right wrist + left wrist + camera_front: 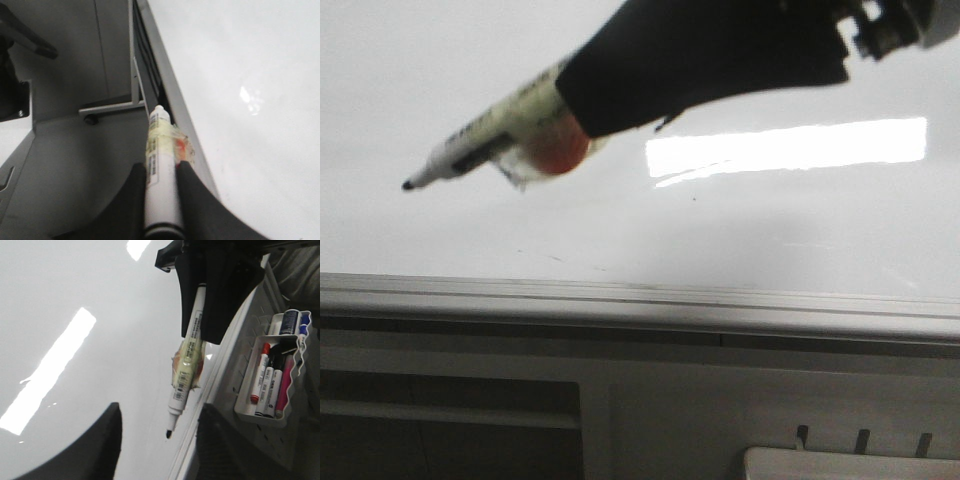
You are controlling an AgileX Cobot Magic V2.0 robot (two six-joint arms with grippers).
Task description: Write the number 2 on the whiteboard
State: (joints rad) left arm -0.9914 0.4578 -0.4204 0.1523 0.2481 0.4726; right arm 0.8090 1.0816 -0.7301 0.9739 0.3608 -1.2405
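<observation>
A: Front view: right gripper point(582, 105) is clamped on the marker point(485, 145); its long axis slants down-left, tip near the unmarked whiteboard point(770, 230).

B: Left wrist: left gripper point(157, 440) spread, empty. Right wrist: fingers point(187, 185) pinch the barrel beside the board.
</observation>
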